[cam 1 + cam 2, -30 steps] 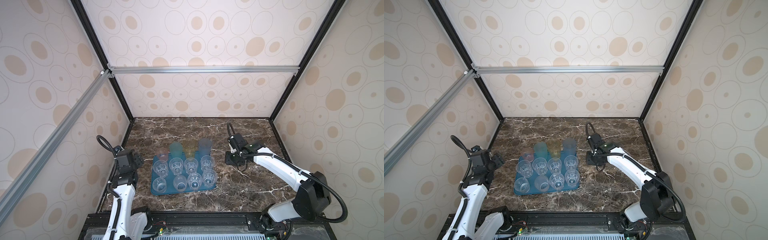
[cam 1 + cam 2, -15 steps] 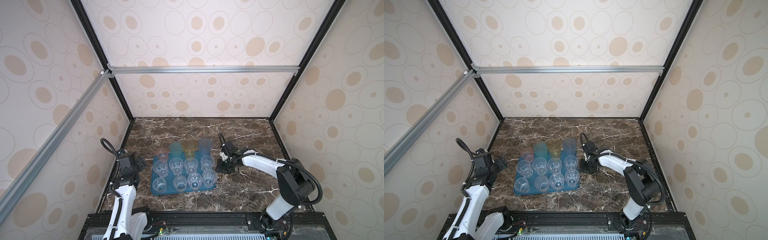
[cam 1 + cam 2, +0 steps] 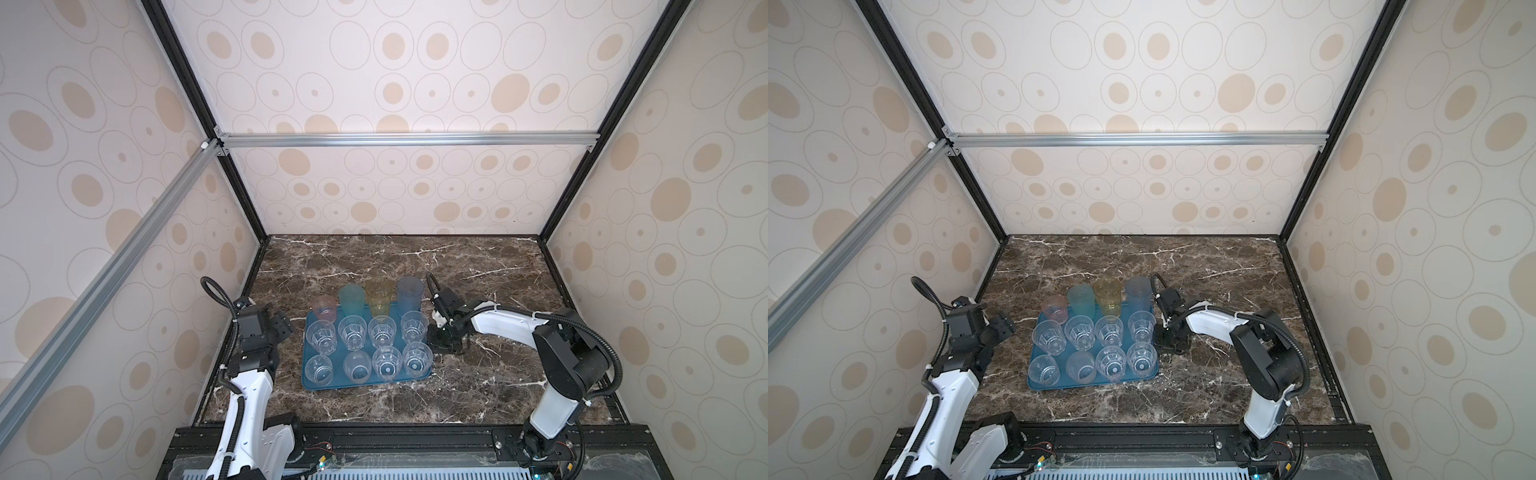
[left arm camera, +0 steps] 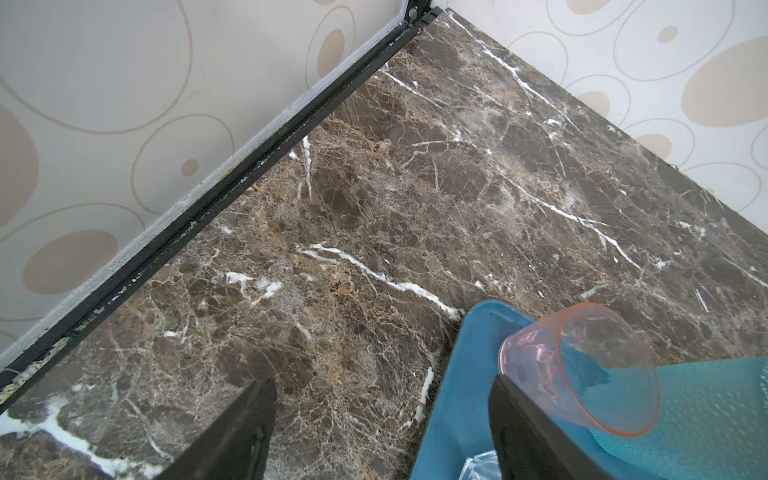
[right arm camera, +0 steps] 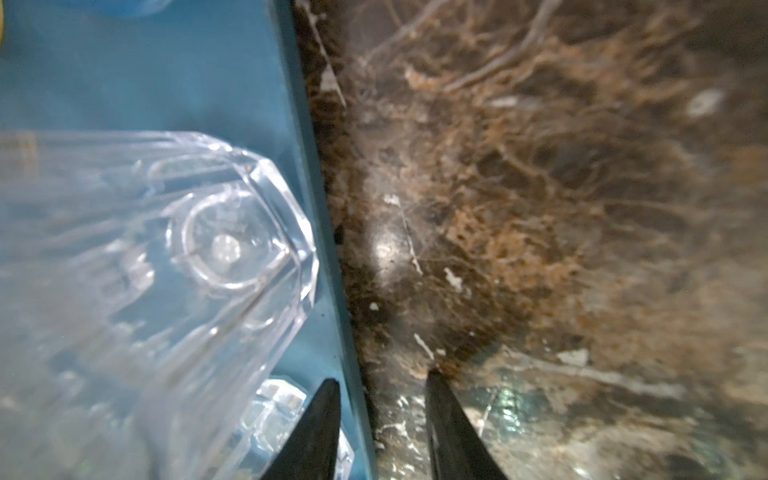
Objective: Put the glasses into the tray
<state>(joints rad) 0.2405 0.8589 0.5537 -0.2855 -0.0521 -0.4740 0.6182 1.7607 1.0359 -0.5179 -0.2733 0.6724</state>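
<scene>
On the tray (image 3: pixel 353 384) stand twelve glasses (image 3: pixel 381 332).

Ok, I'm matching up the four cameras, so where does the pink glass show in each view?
Top view: pink glass at the left end of the tinted row, in the tray's far left corner.
Top view: pink glass in the same place, beside the teal glass.
Left wrist: pink glass in the tray's corner, against the teal glass.
Right wrist: not in it.
Shared landmark: the blue tray, seen in all four.
</scene>
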